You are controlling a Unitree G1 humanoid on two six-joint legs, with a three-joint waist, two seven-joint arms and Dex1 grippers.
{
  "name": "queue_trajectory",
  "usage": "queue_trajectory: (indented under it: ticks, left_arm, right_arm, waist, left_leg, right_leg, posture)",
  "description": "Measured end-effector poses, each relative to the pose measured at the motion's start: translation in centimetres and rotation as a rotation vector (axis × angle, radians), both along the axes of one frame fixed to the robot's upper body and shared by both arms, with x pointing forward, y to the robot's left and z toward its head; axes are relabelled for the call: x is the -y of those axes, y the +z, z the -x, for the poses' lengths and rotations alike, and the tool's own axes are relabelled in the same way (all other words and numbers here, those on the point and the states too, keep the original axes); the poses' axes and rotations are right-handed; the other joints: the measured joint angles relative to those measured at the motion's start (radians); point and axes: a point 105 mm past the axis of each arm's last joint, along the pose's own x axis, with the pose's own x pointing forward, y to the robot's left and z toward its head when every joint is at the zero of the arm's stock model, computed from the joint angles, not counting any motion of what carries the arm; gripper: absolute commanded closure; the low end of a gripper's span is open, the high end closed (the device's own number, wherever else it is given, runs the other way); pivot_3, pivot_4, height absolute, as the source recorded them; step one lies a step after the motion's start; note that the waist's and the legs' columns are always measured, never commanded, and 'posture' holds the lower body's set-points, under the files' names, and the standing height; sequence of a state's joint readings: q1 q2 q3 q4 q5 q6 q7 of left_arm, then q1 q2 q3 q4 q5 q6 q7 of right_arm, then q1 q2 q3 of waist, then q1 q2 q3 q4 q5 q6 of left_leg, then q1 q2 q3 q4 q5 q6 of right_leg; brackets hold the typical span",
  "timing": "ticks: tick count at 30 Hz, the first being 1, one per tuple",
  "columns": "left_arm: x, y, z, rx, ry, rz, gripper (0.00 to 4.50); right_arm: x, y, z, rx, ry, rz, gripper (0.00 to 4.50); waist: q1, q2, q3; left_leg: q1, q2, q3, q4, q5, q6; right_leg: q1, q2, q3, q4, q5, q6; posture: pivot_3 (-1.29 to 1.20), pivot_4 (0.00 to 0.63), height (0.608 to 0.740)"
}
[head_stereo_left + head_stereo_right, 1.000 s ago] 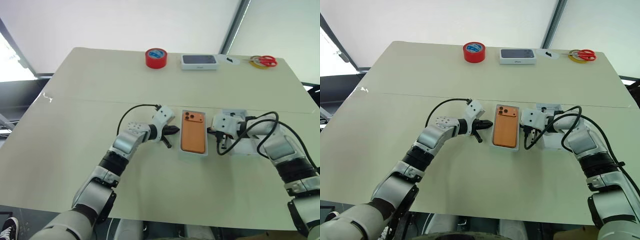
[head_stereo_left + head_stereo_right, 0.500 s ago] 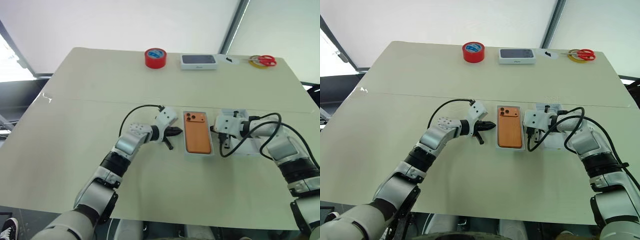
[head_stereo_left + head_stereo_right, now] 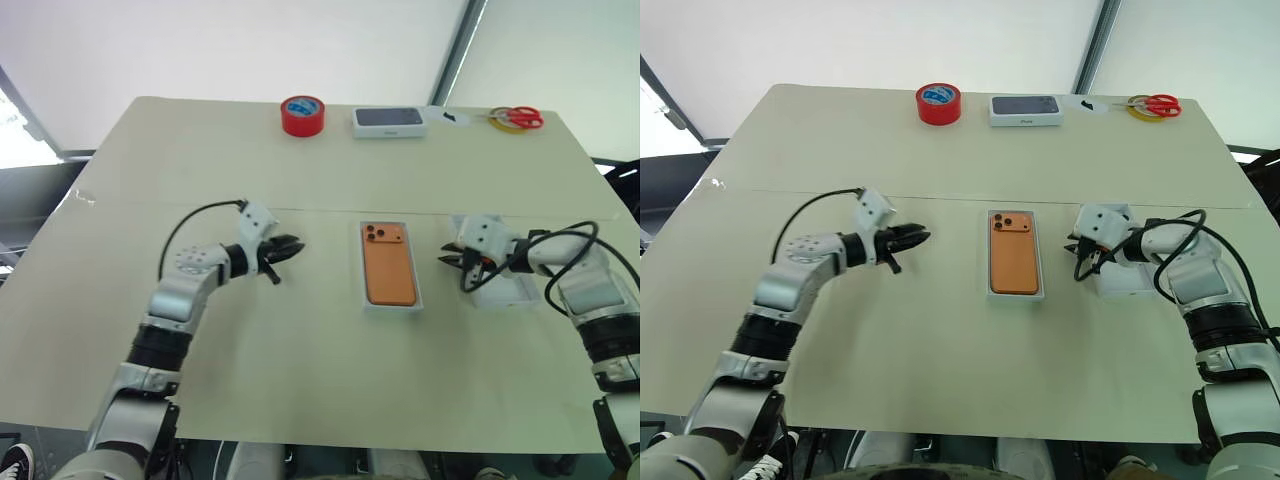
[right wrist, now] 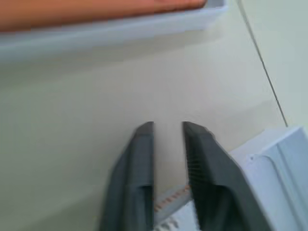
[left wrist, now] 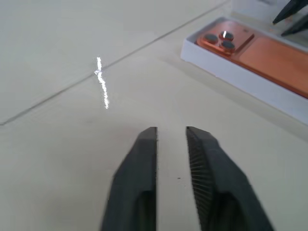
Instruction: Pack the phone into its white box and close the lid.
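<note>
Phone boxed, lid not yet on.

Phone (image 3: 389, 276) seated in white box (image 3: 391, 303) at frame centre; lid (image 3: 510, 291) lying at right beside right gripper (image 3: 449, 262). Left gripper (image 3: 287, 247) at centre left. Both parted, gripping nothing. Next, probably: grasp lid, align over box.

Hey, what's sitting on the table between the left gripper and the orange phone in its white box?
Nothing: in the left eye view, bare beige tabletop separates the left gripper from the flat orange phone lying in the shallow white cardboard box.
</note>
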State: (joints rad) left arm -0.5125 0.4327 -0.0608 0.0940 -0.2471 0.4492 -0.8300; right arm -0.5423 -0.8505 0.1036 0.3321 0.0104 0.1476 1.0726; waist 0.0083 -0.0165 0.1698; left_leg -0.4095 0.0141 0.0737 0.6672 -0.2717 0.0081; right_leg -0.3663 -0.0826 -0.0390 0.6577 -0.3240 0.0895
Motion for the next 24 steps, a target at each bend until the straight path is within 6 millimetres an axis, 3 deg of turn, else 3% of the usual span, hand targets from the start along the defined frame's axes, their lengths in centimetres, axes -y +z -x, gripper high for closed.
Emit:
queue_trajectory:
  ticks: [4,6,8,10,12,17,24]
  left_arm:
    - [-1.8,2.8,2.3,0.189,-0.046,0.044,0.08]
    - [-3.2,4.4,3.7,0.310,-0.075,-0.010,0.03]
    - [-4.0,4.6,4.8,0.335,-0.107,-0.034,0.03]
    - [-4.2,3.6,5.9,0.303,-0.150,-0.040,0.03]
    - [-4.6,2.0,7.1,0.261,-0.185,-0.055,0.03]
    - [-5.0,0.7,9.1,0.180,-0.264,-0.027,0.03]
    - [-5.3,1.1,9.7,0.175,-0.292,-0.009,0.03]
  right_arm:
    - [-0.2,1.6,0.9,-0.017,-0.069,-0.128,0.00]
    - [0.7,2.2,1.4,-0.031,-0.133,-0.135,0.00]
    - [1.5,2.9,1.2,-0.012,-0.244,-0.154,0.00]
    - [2.3,3.1,1.1,-0.011,-0.351,-0.158,0.00]
    - [2.5,2.1,2.0,-0.073,-0.431,-0.157,0.00]
    - [0.9,-0.6,3.6,-0.262,-0.578,-0.203,0.00]
    - [-0.6,2.3,1.9,-0.315,-0.718,-0.272,0.00]
  waist:
    - [-0.002,0.000,0.000]
    - [-0.002,0.001,0.000]
    - [-0.006,0.003,-0.001]
    - [-0.008,0.004,-0.001]
    - [-0.010,0.004,-0.001]
    - [-0.027,0.005,0.000]
    - [-0.029,0.008,0.001]
  left_leg:
    - [-0.001,0.000,0.000,-0.001,0.000,0.000]
    - [-0.001,0.000,0.000,-0.002,0.000,0.000]
    - [0.000,0.000,0.000,-0.002,0.000,0.000]
    - [0.000,0.000,0.000,-0.003,-0.001,0.000]
    - [0.000,0.000,0.000,-0.005,-0.001,-0.001]
    - [-0.003,0.000,0.000,-0.006,-0.001,0.000]
    - [-0.003,0.000,0.001,-0.008,-0.003,0.003]
  right_leg:
    - [-0.001,-0.001,0.000,-0.001,0.000,0.000]
    - [-0.001,-0.001,0.000,-0.001,0.000,0.000]
    - [-0.001,-0.002,0.000,-0.001,0.000,-0.001]
    - [-0.002,-0.003,0.000,-0.001,0.000,-0.001]
    - [-0.003,-0.003,0.000,-0.003,0.000,-0.001]
    - [-0.005,-0.004,0.001,-0.003,0.000,-0.001]
    - [-0.007,-0.004,0.001,-0.003,0.000,-0.001]
  posture:
    - [0.00,0.150,0.730]
    - [0.00,0.150,0.730]
    - [0.00,0.150,0.730]
    - [0.00,0.150,0.730]
    - [0.00,0.150,0.730]
    - [0.00,0.150,0.730]
    - [0.00,0.150,0.730]
